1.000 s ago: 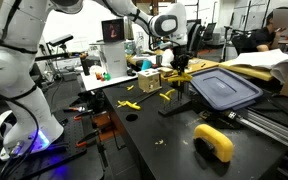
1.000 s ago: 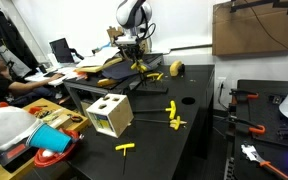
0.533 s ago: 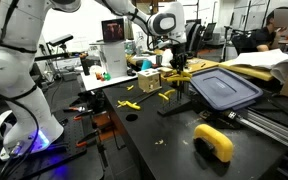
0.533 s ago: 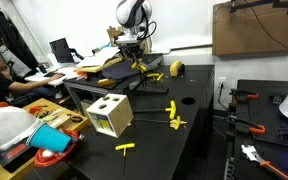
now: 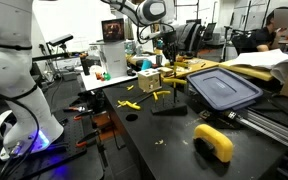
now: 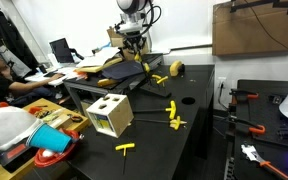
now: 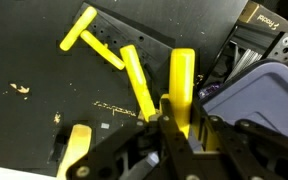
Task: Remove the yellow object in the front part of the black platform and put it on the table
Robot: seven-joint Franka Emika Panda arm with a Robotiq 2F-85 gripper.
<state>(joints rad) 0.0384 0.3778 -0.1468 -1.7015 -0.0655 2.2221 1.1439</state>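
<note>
Yellow object [image 7: 182,82] stood pinched in the gripper [image 7: 174,126] in the wrist view. The fingers were closed on its lower end with no slack, so one bar rose straight up and the slanted one beside it was another tool's handle, still in the platform. That low grip probably served to carry it off the platform [image 7: 189,35], which lay as a dark plate beyond it. The fingers hid its lower end, so its full shape could not be read. Yellow-handled tools stood in the platform near its corner, and the lid [image 7: 256,95] was cut off by the frame edge.

In an exterior view the gripper [image 5: 167,54] hung above the platform [image 5: 169,108] and apart from it, with bare table [image 5: 154,142] in front as the likely place to set the object down. The object was too small there to tell from the clutter behind it. The lid [image 5: 224,88] lay just beside the platform.

In an exterior view from farther off, the gripper [image 6: 136,50] pointed down over the far end of the table [image 6: 199,125]. Its fingers and whatever hung beneath them blurred together.
</note>
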